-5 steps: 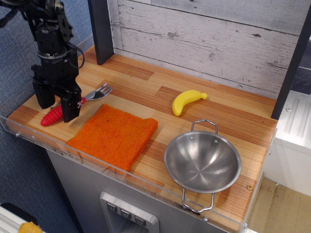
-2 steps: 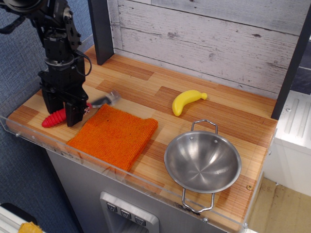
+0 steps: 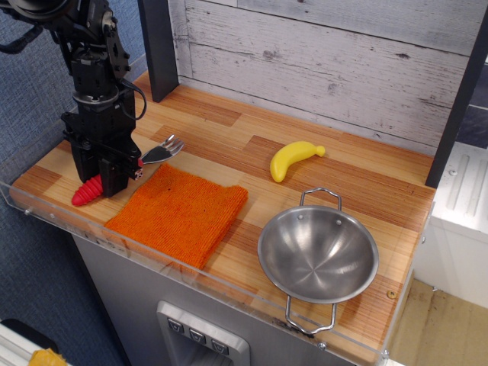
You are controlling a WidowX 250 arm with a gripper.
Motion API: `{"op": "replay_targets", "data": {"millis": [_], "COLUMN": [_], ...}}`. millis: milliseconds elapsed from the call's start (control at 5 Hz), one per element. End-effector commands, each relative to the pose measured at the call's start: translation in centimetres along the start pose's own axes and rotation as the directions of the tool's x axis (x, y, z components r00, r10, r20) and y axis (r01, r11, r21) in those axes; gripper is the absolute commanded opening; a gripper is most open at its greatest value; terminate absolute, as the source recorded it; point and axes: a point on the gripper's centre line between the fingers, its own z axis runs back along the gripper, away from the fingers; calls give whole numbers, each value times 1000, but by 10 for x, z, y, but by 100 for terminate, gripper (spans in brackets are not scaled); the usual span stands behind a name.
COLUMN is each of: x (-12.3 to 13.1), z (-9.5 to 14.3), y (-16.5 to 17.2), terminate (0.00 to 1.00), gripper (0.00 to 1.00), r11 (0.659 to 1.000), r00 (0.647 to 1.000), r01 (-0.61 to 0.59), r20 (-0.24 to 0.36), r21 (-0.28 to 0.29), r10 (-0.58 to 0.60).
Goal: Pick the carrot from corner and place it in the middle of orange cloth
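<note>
The carrot is a fork with a red ribbed handle (image 3: pixel 85 192) and a silver head (image 3: pixel 163 149). It lies at the front-left corner (image 3: pixel 34 183) of the striped wooden tabletop, just left of the orange cloth (image 3: pixel 179 213). My gripper (image 3: pixel 99 181) points straight down over the handle's middle, its black fingers (image 3: pixel 114 171) closed on either side of it. The red tip sticks out to the lower left and the head to the upper right. The cloth lies flat, with nothing on it.
A yellow toy banana (image 3: pixel 293 158) lies mid-table. A steel bowl (image 3: pixel 318 255) with wire handles stands at the front right. A clear acrylic rim (image 3: pixel 152 255) edges the front. A dark post (image 3: pixel 158 46) and a plank wall stand behind.
My gripper has come down over the fork and its fingers have narrowed onto the red handle. The fork has shifted slightly toward the cloth.
</note>
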Motion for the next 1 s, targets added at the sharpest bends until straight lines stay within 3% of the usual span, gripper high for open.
{"op": "replay_targets", "data": {"millis": [0, 400, 800], "x": [-18, -21, 15], "z": [66, 115, 116], "y": [38, 41, -18], "terminate": [0, 0, 0], "gripper": [0, 0, 0], "r11": [988, 977, 992], "r00": [980, 962, 980], "r01": [-149, -193, -112], "r20": [126, 181, 156], "r21": [-33, -87, -64], "r10": [152, 206, 120]}}
